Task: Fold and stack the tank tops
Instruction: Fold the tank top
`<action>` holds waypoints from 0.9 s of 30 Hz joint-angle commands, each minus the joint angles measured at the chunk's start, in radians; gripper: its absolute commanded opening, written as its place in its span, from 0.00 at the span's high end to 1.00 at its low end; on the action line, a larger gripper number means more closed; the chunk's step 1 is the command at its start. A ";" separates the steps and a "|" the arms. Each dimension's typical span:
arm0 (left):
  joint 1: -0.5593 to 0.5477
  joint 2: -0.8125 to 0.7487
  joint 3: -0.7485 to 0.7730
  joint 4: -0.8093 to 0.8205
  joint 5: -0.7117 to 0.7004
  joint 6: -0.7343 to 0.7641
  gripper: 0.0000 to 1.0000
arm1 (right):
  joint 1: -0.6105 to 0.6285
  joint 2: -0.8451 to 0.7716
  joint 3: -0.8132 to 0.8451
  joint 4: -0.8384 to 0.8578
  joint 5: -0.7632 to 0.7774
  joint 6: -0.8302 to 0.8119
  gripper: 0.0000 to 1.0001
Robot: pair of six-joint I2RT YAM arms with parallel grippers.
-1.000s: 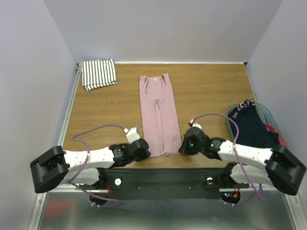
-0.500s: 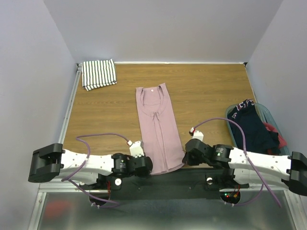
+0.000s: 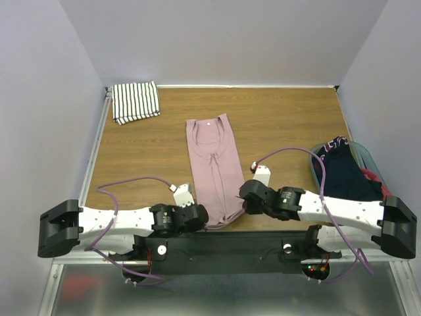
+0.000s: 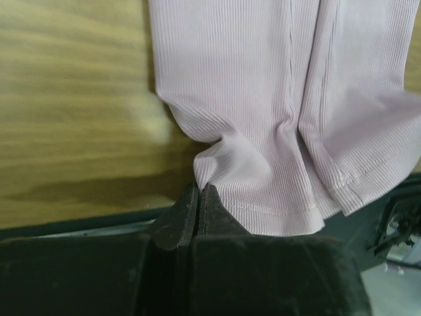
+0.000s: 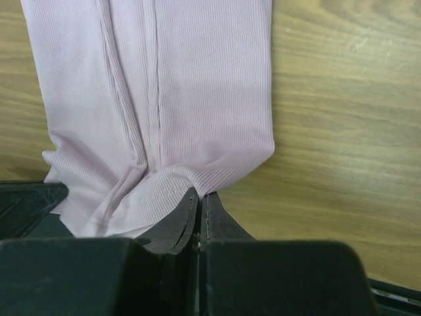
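The pink tank top (image 3: 215, 164) lies lengthwise in the middle of the table, folded narrow, neckline at the far end. My left gripper (image 3: 200, 215) is shut on its near left hem corner; the left wrist view shows the jaws (image 4: 199, 192) pinching the pink tank top (image 4: 263, 99). My right gripper (image 3: 243, 201) is shut on the near right hem corner; in the right wrist view the gripper (image 5: 199, 197) pinches the pink tank top (image 5: 171, 85). The near hem is lifted and bunched. The striped tank top (image 3: 135, 101) lies folded at the far left corner.
A teal basket (image 3: 366, 158) at the right edge holds a dark navy garment (image 3: 345, 172) and a red garment (image 3: 373, 178). The table's near edge and the black arm mount run just behind both grippers.
Both grippers pulled the pink top's hem toward the near edge, then lifted it and moved back a little; the right gripper moved left and farther in. The hem is now bunched.
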State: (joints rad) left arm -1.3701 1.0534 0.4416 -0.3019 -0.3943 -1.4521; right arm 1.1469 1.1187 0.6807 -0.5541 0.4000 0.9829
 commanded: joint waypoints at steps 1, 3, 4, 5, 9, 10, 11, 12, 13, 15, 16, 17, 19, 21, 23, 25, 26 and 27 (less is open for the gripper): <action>0.078 -0.023 0.039 0.012 -0.055 0.111 1.00 | 0.005 0.044 0.066 0.003 0.106 -0.032 1.00; 0.118 -0.024 0.045 0.035 -0.052 0.150 1.00 | 0.005 0.070 0.092 0.009 0.131 -0.044 1.00; 0.134 -0.021 0.049 0.044 -0.049 0.185 1.00 | 0.005 0.079 0.100 0.011 0.140 -0.047 0.99; 0.161 -0.020 0.055 0.056 -0.051 0.203 1.00 | 0.005 0.092 0.118 0.013 0.157 -0.058 1.00; 0.209 0.008 0.104 0.053 -0.061 0.271 1.00 | 0.005 0.141 0.164 0.022 0.191 -0.082 1.00; 0.216 0.011 0.123 0.053 -0.061 0.285 1.00 | 0.005 0.160 0.175 0.023 0.198 -0.087 1.00; 0.224 0.014 0.131 0.055 -0.063 0.294 1.00 | 0.005 0.168 0.186 0.023 0.209 -0.093 1.00; 0.241 0.016 0.138 0.055 -0.063 0.312 1.00 | 0.005 0.177 0.207 0.025 0.227 -0.104 1.00; 0.249 0.017 0.150 0.055 -0.063 0.323 1.00 | 0.001 0.187 0.218 0.025 0.237 -0.110 1.00; 0.273 0.019 0.164 0.055 -0.063 0.346 1.00 | -0.006 0.213 0.250 0.028 0.252 -0.130 1.00; 0.284 0.020 0.177 0.055 -0.061 0.355 1.00 | -0.015 0.222 0.259 0.029 0.257 -0.136 1.00; 0.293 0.022 0.183 0.053 -0.061 0.364 1.00 | -0.019 0.231 0.272 0.031 0.266 -0.142 1.00; 0.324 0.028 0.192 0.056 -0.058 0.390 1.00 | -0.030 0.256 0.287 0.039 0.272 -0.164 1.00; 0.347 0.037 0.201 0.067 -0.051 0.409 1.00 | -0.052 0.280 0.312 0.052 0.278 -0.188 1.00; 0.387 0.046 0.206 0.087 -0.037 0.441 1.00 | -0.084 0.296 0.327 0.065 0.269 -0.213 1.00; 0.414 0.059 0.215 0.099 -0.026 0.473 1.00 | -0.114 0.312 0.335 0.092 0.263 -0.231 1.00; 0.440 0.062 0.220 0.109 -0.023 0.486 1.00 | -0.125 0.319 0.341 0.103 0.257 -0.240 1.00; 0.453 0.071 0.224 0.115 -0.017 0.496 1.00 | -0.137 0.325 0.344 0.123 0.247 -0.259 1.00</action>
State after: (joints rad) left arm -0.9623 1.1122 0.6094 -0.2287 -0.4084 -1.0370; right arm 1.0515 1.4292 0.9787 -0.5159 0.6140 0.7853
